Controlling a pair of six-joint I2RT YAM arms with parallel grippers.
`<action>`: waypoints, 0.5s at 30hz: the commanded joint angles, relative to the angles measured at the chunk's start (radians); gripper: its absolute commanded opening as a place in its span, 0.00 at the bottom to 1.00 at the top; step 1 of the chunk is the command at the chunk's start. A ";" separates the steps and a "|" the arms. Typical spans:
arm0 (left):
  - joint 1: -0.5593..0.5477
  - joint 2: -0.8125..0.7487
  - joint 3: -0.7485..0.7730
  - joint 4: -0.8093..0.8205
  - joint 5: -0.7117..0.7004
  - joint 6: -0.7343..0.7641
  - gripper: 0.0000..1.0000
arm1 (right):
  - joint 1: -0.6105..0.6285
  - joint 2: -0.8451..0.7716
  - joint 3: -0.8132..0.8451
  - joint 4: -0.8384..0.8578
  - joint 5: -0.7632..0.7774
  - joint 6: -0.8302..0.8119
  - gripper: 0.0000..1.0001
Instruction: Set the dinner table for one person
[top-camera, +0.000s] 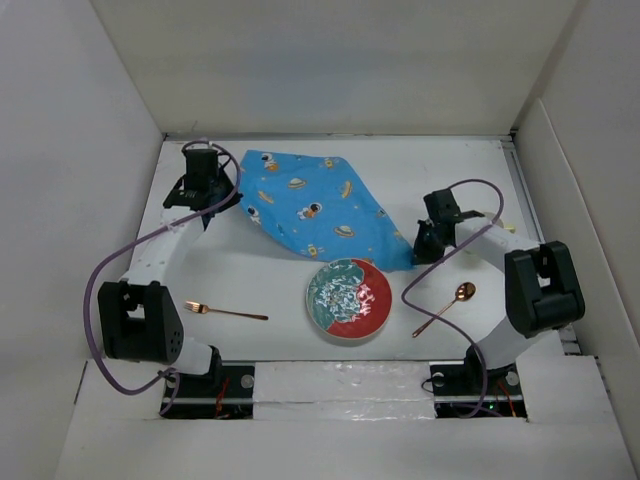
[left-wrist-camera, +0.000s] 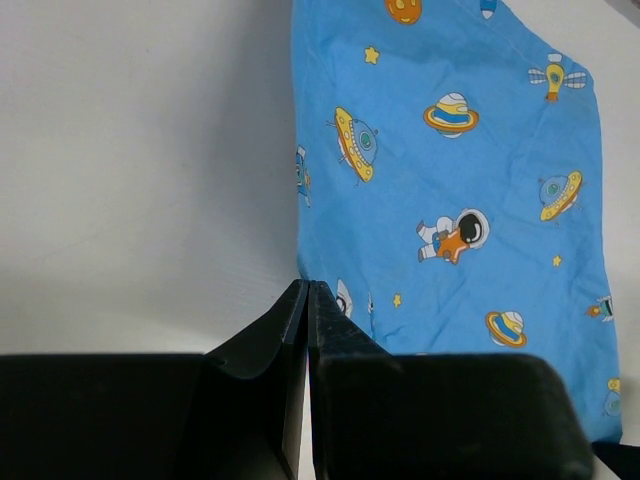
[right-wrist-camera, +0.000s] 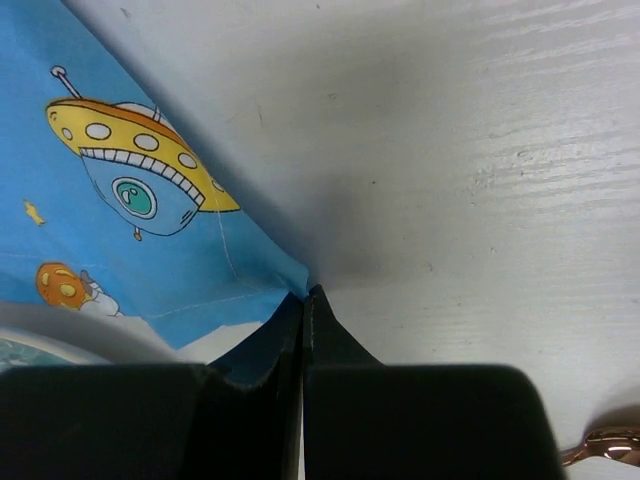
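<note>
left gripper (left-wrist-camera: 307, 292): fingers pressed flat together with no gap showing. the tips meet on the left edge of the placemat (left-wrist-camera: 450, 220), near its left corner, and the cloth edge runs into the seam between them, so it looks nipped.
right gripper (right-wrist-camera: 303, 296): fingers pressed together too. the right corner of the placemat ends right at the tips and appears caught between them. the cloth edge beside them casts a shadow on the surface.
dinner table (top-camera: 270, 270): the big white surface lying under both pairs of jaws. in the left wrist view it is bare white to the left of the shut tips. in the right wrist view it spreads to the right of the tips and beyond them.
placemat on the table: blue cloth with astronauts and saucers, stretched skewed across the far middle, its left side held up off the table, with one gripper at each of its two side corners.
plate (top-camera: 375, 300): round, red and teal, near the middle, just touching or overlapping the near edge of the placemat.
fork (top-camera: 225, 311): copper-coloured, lying flat on the table left of the plate, apart from it.
spoon (top-camera: 445, 305): copper-coloured, lying on the table right of the plate, near the right gripper but apart from its tips.
</note>
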 joint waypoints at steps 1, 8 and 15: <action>0.003 -0.018 0.079 0.026 0.000 -0.001 0.00 | 0.001 -0.098 0.056 0.013 0.020 0.000 0.00; 0.003 0.062 0.456 -0.015 0.064 -0.034 0.00 | 0.001 -0.267 0.404 -0.053 0.083 -0.093 0.00; 0.036 0.011 0.661 -0.034 0.147 -0.108 0.00 | -0.046 -0.388 0.680 -0.128 0.068 -0.112 0.00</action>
